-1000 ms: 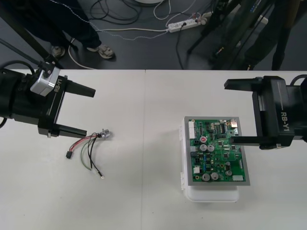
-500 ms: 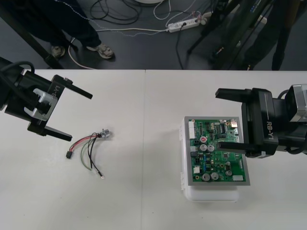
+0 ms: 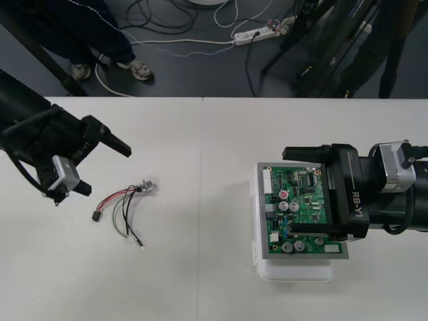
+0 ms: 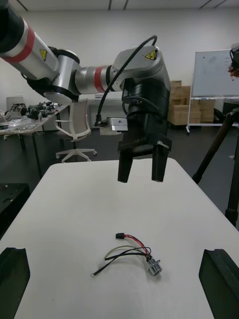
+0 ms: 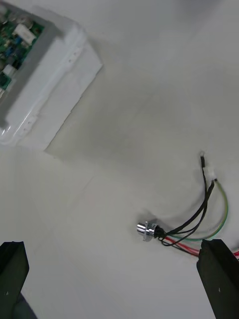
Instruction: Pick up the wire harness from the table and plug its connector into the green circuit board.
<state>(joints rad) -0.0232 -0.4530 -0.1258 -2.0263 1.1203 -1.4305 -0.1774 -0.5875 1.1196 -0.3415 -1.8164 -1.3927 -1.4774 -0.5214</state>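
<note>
While the wire harness [image 3: 124, 208] lies loose on the worktop [image 3: 200, 147], well apart from the green circuit board [image 3: 301, 207], it is gripped by neither arm. Its round metal socket [image 3: 147, 188] is found at the end nearer the board. Its small black plug [image 3: 95, 217] is seen at the opposite end, on the bare worktop. Red, black and green wires are fanned out between the two. The left arm [image 3: 47, 137] is placed over the left part of the worktop. Its jaws are spread wide apart near the harness, on its far-left side, and the wires are not touched. In the right wrist view these jaws are seen hanging above the harness. The right arm [image 3: 391, 194] is stretched over the board, which is carried on a white base [image 3: 294, 271]. Its jaws are likewise held apart, one over the board's far edge and the other over its near part, and nothing is clamped between them.
</note>
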